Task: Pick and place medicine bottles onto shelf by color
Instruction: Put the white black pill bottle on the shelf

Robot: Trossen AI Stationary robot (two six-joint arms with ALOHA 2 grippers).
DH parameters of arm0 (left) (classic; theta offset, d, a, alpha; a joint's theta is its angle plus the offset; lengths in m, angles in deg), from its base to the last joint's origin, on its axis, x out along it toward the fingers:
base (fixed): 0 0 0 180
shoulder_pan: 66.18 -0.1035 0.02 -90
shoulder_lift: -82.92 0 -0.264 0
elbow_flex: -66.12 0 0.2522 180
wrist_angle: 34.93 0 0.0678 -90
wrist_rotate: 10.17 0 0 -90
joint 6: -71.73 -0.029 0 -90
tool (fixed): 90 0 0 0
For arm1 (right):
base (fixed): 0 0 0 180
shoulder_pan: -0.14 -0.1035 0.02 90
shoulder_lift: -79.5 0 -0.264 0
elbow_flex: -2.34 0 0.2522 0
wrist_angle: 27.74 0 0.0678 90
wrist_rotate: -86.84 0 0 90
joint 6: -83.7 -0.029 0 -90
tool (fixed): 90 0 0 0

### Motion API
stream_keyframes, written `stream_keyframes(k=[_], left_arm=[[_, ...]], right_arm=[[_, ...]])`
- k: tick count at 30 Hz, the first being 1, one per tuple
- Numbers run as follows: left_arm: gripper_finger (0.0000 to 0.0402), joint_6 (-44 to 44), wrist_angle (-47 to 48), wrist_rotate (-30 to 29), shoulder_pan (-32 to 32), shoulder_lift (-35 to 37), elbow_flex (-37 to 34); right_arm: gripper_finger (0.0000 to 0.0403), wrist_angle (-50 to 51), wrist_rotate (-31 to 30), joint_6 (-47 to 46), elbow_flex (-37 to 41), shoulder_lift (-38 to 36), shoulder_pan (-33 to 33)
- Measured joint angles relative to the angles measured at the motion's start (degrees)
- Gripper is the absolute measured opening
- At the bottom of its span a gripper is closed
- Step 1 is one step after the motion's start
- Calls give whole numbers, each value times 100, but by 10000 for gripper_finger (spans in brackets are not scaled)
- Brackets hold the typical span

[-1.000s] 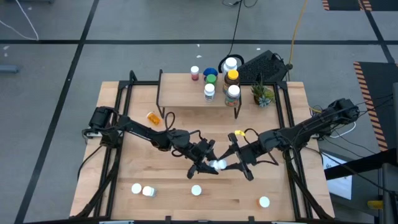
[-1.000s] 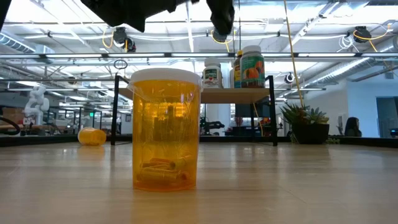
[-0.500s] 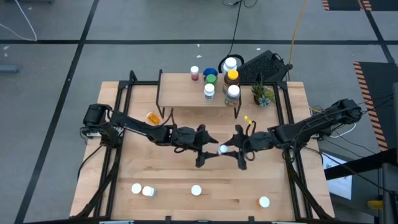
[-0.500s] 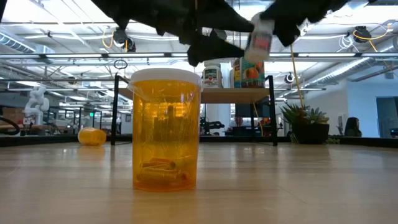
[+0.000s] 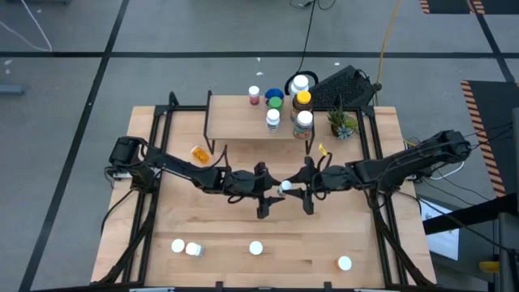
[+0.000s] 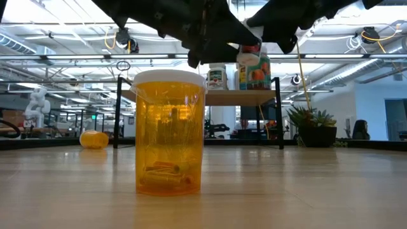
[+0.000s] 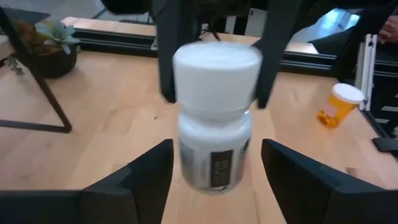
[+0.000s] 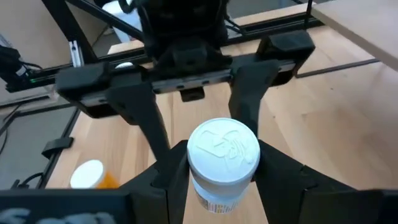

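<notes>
A small white medicine bottle (image 5: 285, 186) with a white cap hangs above the table's middle, between my two grippers. My right gripper (image 5: 302, 189) comes from the right and is shut on it. My left gripper (image 5: 268, 192) faces it from the left and is open. Its fingers (image 7: 140, 180) stand on either side of the bottle's body without touching. The shelf (image 5: 243, 130) stands at the far edge and carries several bottles, white, amber, green and blue. An orange bottle (image 5: 199, 152) lies on the table left of the shelf. My right gripper pinches the white bottle at its cap (image 8: 247, 155) between its two fingers, one on each side. The fingers come about level from the table's right. The bottle sits roughly upright, cap up, its body (image 7: 214, 155) hanging below the fingers, clear of the table.
Several bottles stand near the front edge: two white-capped at the left (image 5: 185, 247), an orange one in the middle (image 6: 168, 133), one at the right (image 5: 345, 263). A small potted plant (image 5: 341, 123) stands right of the shelf. Black frame rails (image 5: 154, 162) run along both table sides.
Both grippers have moved together toward the table's far edge, and the white bottle between them has gone with them. In the low view the bottle has come down into view from above.
</notes>
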Motion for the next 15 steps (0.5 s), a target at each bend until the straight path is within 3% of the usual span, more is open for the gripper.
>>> stream_keyframes(k=[9,15], left_arm=[[159,-4,-132,242,0,-7,-2],[149,-13,-86,300,0,-4,-4]], right_arm=[[146,-111,298,20,0,279,18],[147,-160,346,224,6,265,44]])
